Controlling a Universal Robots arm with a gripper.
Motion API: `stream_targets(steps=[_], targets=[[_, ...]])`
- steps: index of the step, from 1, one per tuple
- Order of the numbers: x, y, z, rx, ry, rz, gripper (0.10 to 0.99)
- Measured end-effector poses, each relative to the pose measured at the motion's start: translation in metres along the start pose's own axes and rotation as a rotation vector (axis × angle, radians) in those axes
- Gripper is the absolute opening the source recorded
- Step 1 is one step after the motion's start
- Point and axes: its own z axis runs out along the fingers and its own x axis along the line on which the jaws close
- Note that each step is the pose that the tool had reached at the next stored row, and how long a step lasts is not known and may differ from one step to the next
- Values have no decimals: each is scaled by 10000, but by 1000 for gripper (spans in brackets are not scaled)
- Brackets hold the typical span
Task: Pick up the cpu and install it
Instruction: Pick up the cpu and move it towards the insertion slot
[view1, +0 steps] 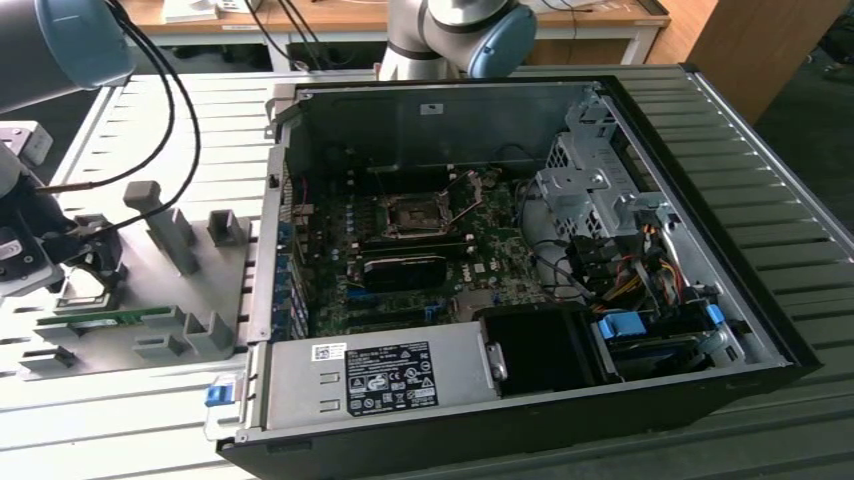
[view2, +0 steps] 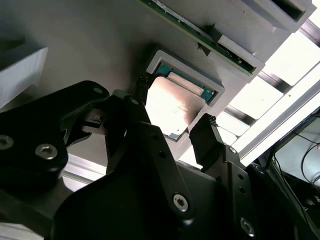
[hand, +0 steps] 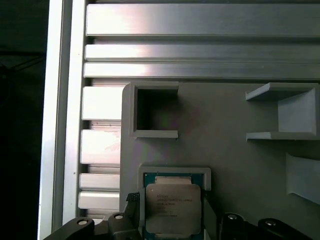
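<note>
Fingers (view2: 205, 127) are spread wide, one on each side of the cpu (view2: 172, 107), outside the rim of its pocket (hand: 172, 171) as far as the first wrist view shows. They're close to the chip, but I can't tell if there's contact. The gripper (view2: 174, 104) is low over the cpu, which lies flat in the pocket, silver top up, green edge showing at one side. The pocket is part of a grey fixture plate (hand: 225, 140) sitting on the slatted aluminium table (hand: 200, 20). A green memory stick (view1: 87, 318) lies on the same plate just beside the cpu pocket. In the exterior view the gripper (view1: 96, 268) is at the far left, well apart from the open computer case (view1: 534, 440) and the socket (view1: 416, 215) on its board.
</note>
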Motion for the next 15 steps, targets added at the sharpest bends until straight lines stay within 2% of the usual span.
stream_targets(steps=[5, 12, 13, 14, 15], targets=[[6, -1, -2, 110, -106, -3, 616], [15, 0, 1, 111, -166, -6, 616], [17, 0, 1, 112, -178, -7, 600], [18, 0, 4, 111, -191, -8, 537], [18, 0, 4, 111, -192, -8, 529]])
